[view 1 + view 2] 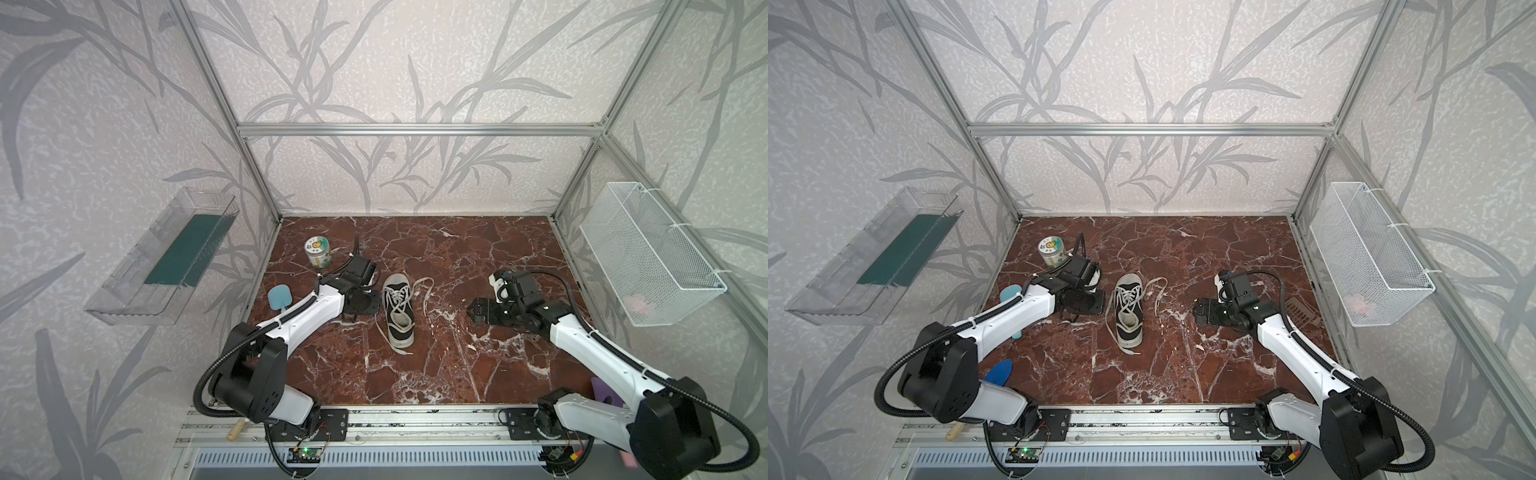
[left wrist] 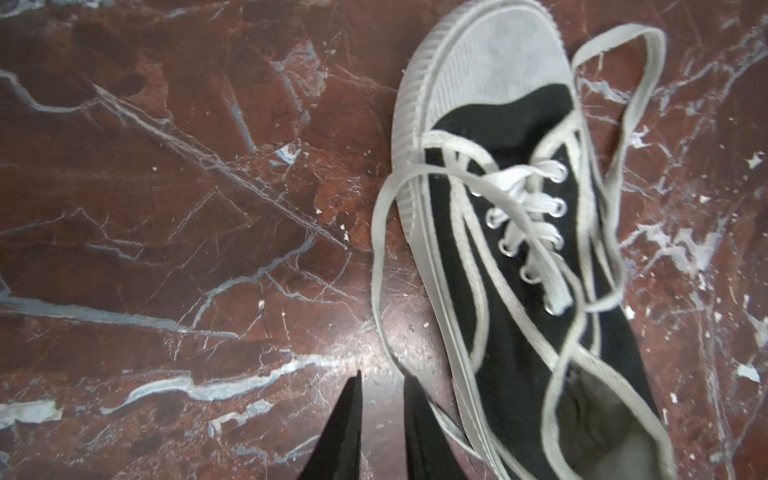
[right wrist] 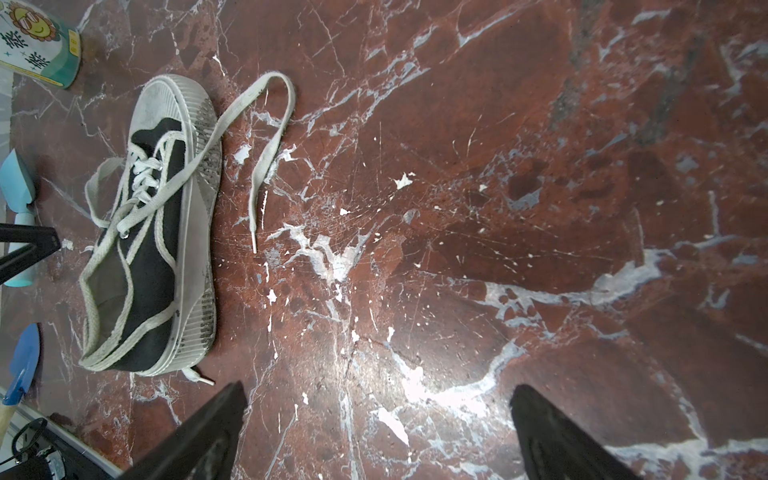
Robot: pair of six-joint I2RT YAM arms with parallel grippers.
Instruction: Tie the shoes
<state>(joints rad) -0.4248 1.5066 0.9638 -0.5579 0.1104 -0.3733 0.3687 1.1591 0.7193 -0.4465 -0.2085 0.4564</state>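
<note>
The shoe (image 1: 398, 309) is a black canvas sneaker with a white sole and toe cap, lying mid-table with its toe toward the back wall. Its white laces are untied. One lace (image 3: 266, 145) loops out on the table to the shoe's right; the other lace (image 2: 380, 249) curves along its left side. My left gripper (image 2: 384, 376) hangs low beside the shoe's left side, with only a narrow gap between its jaws and bare table showing in it. That lace runs behind one finger (image 2: 415, 415). My right gripper (image 3: 378, 388) stands wide open over bare table, right of the shoe (image 3: 153, 232).
A printed can (image 1: 318, 252) stands at the back left. A light blue brush (image 1: 277, 297) lies near the left arm, and a blue scoop (image 1: 998, 372) under it. A clear bin (image 1: 162, 257) hangs on the left wall, a wire basket (image 1: 652, 253) on the right.
</note>
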